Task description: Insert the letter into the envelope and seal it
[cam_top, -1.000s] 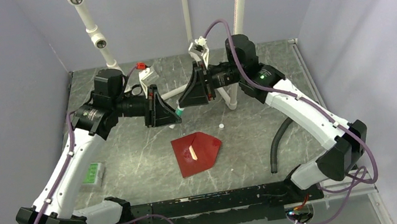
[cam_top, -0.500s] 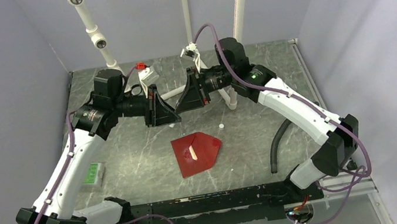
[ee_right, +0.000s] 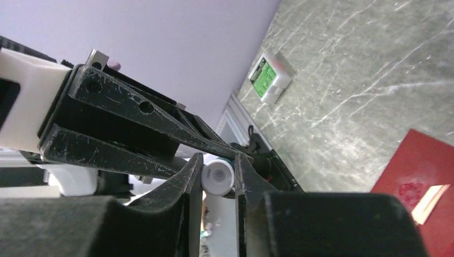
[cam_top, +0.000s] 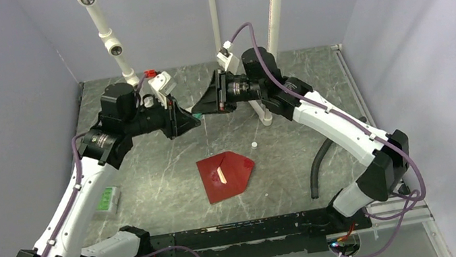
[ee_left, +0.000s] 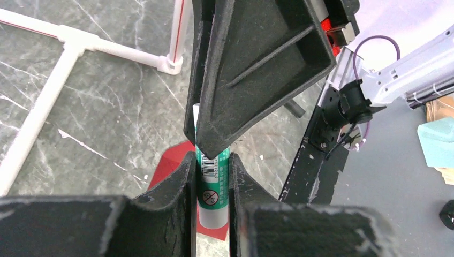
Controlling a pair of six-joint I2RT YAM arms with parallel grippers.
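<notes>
My L end effector (ee_left: 212,163) and R end effector (ee_right: 217,160) both clench the glue stick (ee_left: 213,201) above desk (cam_top: 150,174); risk: misaligned pull/twist w/ weak grip drops it onto the envelope (cam_top: 225,175).

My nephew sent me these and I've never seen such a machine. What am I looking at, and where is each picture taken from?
Two white-and-black robot arms stand at a grey marble-patterned table. The wide picture looks down from above; the other two come from cameras on the wrists. On the table lie a dark red paper envelope, a green-and-white packet and a black hose. Above them the left gripper and right gripper meet, both shut on one white-and-green tube, apparently a glue stick.
</notes>
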